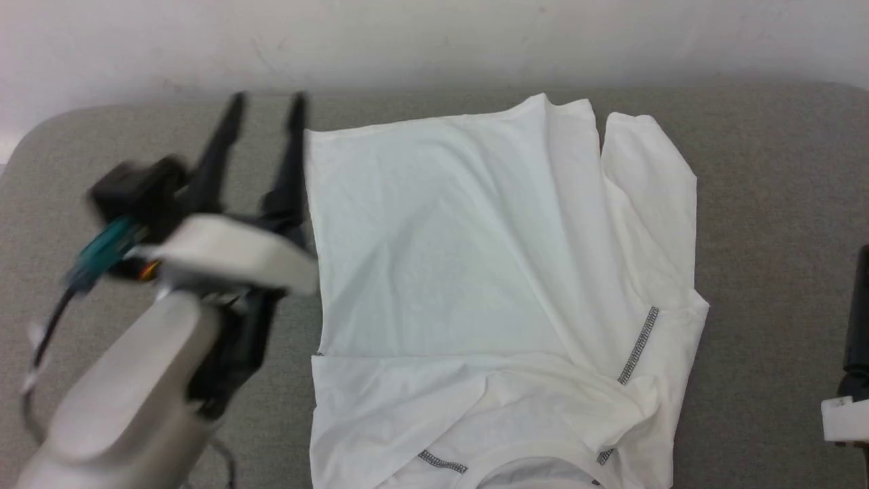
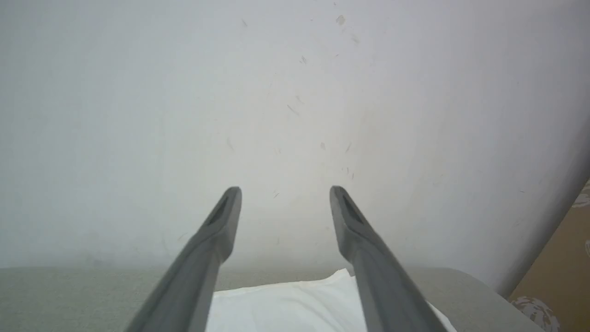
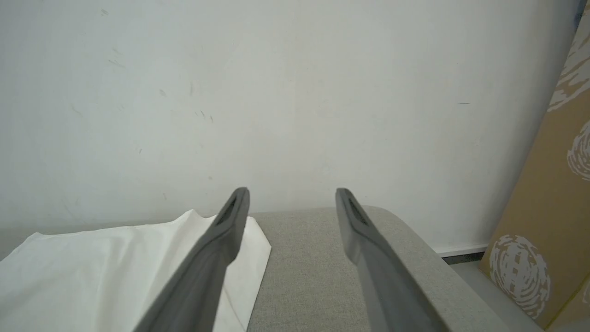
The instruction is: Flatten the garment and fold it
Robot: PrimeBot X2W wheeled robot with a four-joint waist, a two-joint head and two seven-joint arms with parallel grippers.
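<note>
The garment (image 1: 489, 272) lies spread on the grey table (image 1: 774, 204), a white knit shirt with grey stitching near its collar at the bottom edge. Its left sleeve is folded in over the body. My left gripper (image 1: 266, 103) hovers just left of the shirt's left edge, open, with nothing between its dark fingers. In the left wrist view the gripper (image 2: 285, 190) points at the wall, with the garment (image 2: 286, 309) low between its fingers. My right gripper (image 3: 292, 191) is open and empty, the garment (image 3: 106, 272) to its left. A dark part of the right arm (image 1: 857, 326) shows at the right edge.
A pale wall (image 1: 434, 41) runs right behind the table's far edge. A brown patterned panel (image 3: 548, 207) leans against the wall beyond the table's rounded right end. Bare grey surface (image 1: 68, 224) lies on both sides of the shirt.
</note>
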